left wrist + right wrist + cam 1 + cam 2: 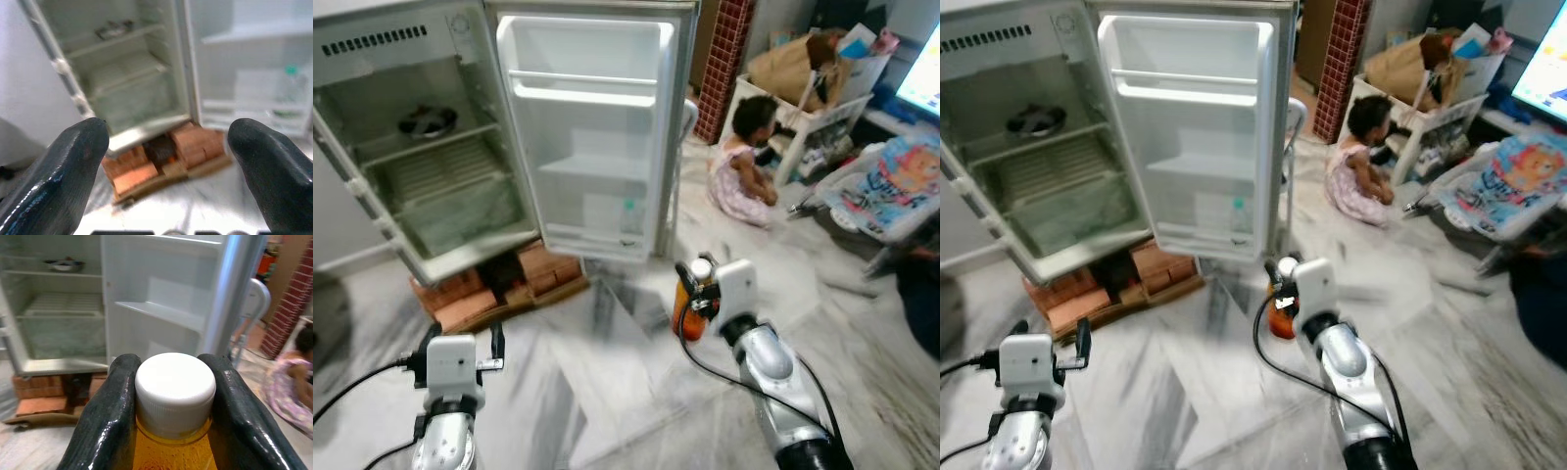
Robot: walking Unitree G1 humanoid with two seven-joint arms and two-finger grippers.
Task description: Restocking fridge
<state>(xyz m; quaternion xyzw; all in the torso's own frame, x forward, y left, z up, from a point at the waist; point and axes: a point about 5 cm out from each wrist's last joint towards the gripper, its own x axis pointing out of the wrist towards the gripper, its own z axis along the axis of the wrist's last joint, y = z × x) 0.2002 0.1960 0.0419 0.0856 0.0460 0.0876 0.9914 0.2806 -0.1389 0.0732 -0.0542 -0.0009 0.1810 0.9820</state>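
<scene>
A robot stands on a marble floor (pixel 607 392) before an open fridge (pixel 421 157), its right gripper (pixel 171 406) clamped on the neck of an orange bottle (pixel 690 311) just under the white cap (pixel 175 387), the bottle held upright in front of the door (pixel 592 137). The left gripper (pixel 166 161) hangs spread and empty, facing the cabinet. To stock the bottle well, the robot likely needs to close in, keep the bottle vertical and lift it over the rail of a door shelf (pixel 587 93) before releasing; a grip this high may let the body swing, so a slow approach seems wise. Inside, a small dark bowl (pixel 428 121) sits on the upper shelf; what it holds cannot be made out. The clear drawer (pixel 460 211) below looks empty. The lowest door rack holds one clear bottle with a green cap (pixel 628 217). The fridge rests on bricks (pixel 499 284). A child (pixel 744 162) sits on the floor beyond the door, near the robot's likely path.
</scene>
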